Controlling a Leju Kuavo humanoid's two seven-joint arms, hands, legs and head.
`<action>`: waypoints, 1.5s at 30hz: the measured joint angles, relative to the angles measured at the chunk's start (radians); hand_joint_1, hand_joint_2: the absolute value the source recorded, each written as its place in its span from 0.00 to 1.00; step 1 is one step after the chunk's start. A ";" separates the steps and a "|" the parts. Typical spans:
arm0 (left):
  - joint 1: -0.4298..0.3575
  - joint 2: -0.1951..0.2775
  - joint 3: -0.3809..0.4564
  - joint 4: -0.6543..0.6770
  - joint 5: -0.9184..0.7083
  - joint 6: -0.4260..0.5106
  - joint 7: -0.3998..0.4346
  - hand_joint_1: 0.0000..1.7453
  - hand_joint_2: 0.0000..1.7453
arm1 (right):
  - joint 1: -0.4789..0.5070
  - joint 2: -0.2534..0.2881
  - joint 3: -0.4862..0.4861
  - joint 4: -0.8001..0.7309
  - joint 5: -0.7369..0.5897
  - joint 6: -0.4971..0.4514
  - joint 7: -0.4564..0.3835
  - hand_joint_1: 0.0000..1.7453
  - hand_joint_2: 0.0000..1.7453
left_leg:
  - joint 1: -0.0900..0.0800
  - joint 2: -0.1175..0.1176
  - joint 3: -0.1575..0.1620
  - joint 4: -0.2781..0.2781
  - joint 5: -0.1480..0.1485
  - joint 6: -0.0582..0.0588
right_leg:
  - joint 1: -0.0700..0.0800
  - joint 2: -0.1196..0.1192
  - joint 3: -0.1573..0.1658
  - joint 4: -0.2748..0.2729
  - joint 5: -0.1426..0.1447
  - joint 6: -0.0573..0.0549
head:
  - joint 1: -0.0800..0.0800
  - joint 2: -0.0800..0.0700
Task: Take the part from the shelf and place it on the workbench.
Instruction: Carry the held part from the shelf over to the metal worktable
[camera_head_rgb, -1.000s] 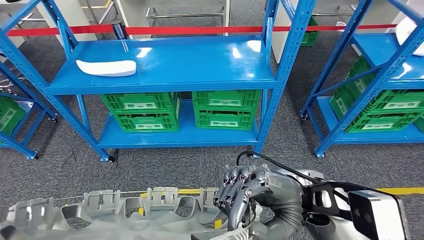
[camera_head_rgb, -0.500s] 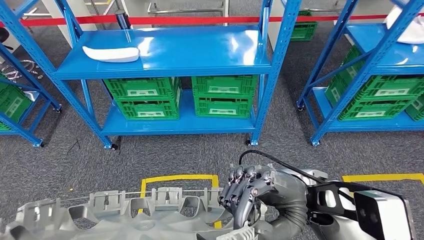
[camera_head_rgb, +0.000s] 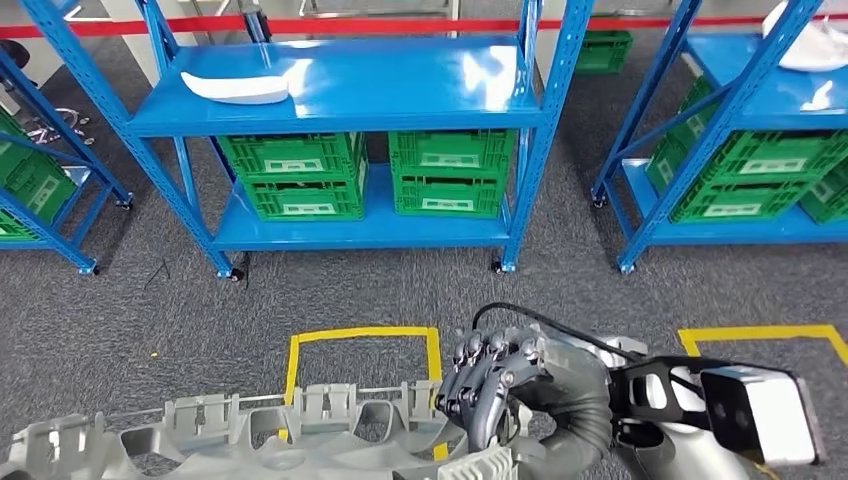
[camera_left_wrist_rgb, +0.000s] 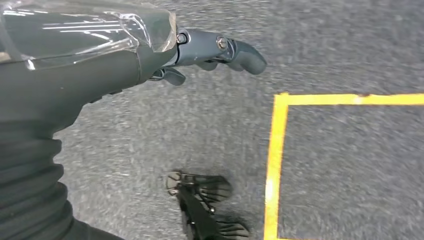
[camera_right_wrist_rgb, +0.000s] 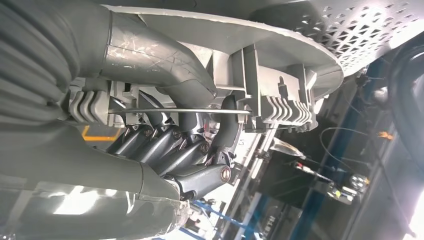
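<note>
Part (camera_head_rgb: 250, 440), grey ribbed, at 6 o'clock; right hand (camera_head_rgb: 490, 385) fingers (camera_right_wrist_rgb: 165, 145) curled around its edge; left hand (camera_left_wrist_rgb: 215, 50) fingers bent, holding nothing; green crates (camera_head_rgb: 295, 175) on lower shelf (camera_head_rgb: 370, 235).

- I see grey carpet floor (camera_head_rgb: 400, 290) with yellow tape squares (camera_head_rgb: 362, 335) marked on it.
- A blue steel shelving unit (camera_head_rgb: 350, 95) stands ahead, green crates (camera_head_rgb: 300, 175) stacked on its lower shelf.
- A white piece (camera_head_rgb: 240, 88) lies on its upper shelf.
- Another blue rack (camera_head_rgb: 740, 110) with green crates stands to the right.
- Red tape barrier (camera_head_rgb: 400, 25) runs behind.
</note>
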 joint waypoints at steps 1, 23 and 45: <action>0.005 0.000 -0.002 -0.004 0.022 0.001 0.024 0.00 1.00 | 0.006 0.000 -0.003 0.001 0.001 -0.001 0.005 0.97 1.00 | 0.001 0.003 -0.008 -0.006 0.014 0.008 | 0.001 0.001 -0.009 0.017 -0.022 -0.003 | 0.002 0.000; 0.215 -0.004 -0.256 -0.202 0.352 0.038 0.260 0.00 1.00 | 0.094 0.012 -0.071 0.017 -0.003 0.008 0.029 0.97 1.00 | 0.024 0.005 -0.185 0.312 -0.042 -0.054 | 0.002 -0.002 0.055 -0.013 -0.056 -0.028 | 0.004 0.000; 0.172 -0.005 -0.207 -0.194 0.233 -0.008 0.167 0.00 1.00 | 0.127 0.022 -0.119 -0.004 -0.060 0.044 0.014 0.97 1.00 | -0.012 0.008 -0.169 0.017 0.153 0.001 | 0.020 0.000 0.171 -0.042 -0.147 -0.022 | 0.012 0.000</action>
